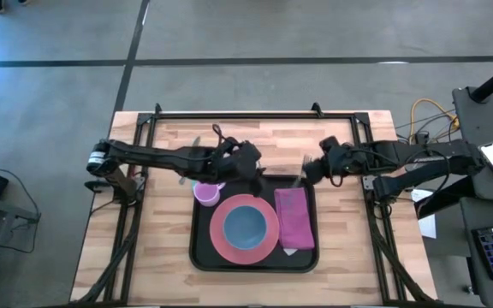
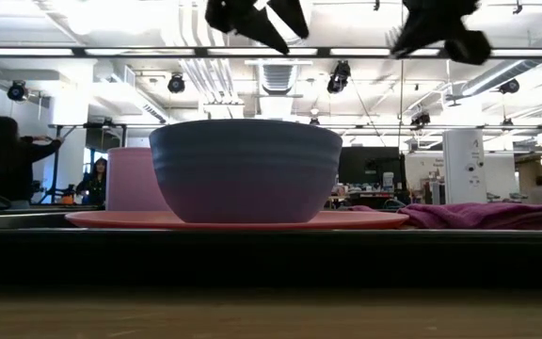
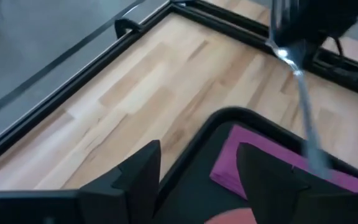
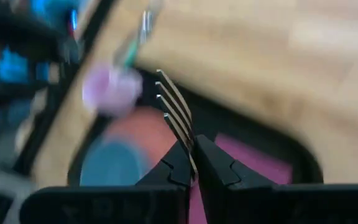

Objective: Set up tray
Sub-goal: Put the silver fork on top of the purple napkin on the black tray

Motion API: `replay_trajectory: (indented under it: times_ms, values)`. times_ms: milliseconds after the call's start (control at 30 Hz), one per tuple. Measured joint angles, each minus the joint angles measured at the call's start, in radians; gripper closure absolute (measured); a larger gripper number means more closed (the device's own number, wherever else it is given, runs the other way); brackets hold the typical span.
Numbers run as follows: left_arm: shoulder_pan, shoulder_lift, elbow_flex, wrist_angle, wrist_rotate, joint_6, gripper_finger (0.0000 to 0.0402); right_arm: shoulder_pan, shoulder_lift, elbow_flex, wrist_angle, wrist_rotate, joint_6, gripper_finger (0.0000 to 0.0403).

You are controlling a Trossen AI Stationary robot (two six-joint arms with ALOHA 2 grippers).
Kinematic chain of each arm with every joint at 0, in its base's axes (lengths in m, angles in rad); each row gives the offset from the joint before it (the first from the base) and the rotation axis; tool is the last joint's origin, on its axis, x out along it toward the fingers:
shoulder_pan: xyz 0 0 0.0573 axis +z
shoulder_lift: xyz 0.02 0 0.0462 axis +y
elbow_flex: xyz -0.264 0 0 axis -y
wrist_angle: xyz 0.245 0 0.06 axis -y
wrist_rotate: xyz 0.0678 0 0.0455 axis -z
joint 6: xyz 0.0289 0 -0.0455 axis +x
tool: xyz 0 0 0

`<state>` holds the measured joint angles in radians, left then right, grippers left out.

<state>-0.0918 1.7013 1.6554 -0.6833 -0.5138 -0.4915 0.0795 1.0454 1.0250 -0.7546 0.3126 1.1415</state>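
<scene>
Plate (image 1: 229, 245), bowl (image 1: 246, 224), cup (image 1: 207, 193), napkin (image 1: 294, 217) already on tray (image 1: 202, 255); right hand (image 4: 194, 163) clamped on fork (image 4: 174, 114), left hand (image 3: 197, 165) apart.

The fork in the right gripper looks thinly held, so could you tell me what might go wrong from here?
1. The right gripper pinches the fork by its handle alone, so it might pivot or slip.
2. It hangs above the purple napkin near the tray rim, so it could land crooked or off the napkin.
</scene>
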Motion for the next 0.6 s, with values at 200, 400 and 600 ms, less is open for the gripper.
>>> replay_trajectory:
  times_ms: [200, 400, 600]
  values:
    - [-0.055, -0.044, 0.0, -0.01, -0.019, 0.0, 0.0205, 0.004, 0.031, -0.05, -0.008, -0.357, -0.025, 0.0394]
    - [-0.086, -0.056, -0.001, -0.076, -0.022, -0.067, 0.0205, 0.009, 0.151, -0.147, 0.157, -0.568, -0.038, 0.0394]
    - [-0.115, -0.067, -0.002, -0.199, -0.083, -0.217, 0.0205, 0.015, 0.277, -0.215, 0.374, -0.596, -0.01, 0.0394]
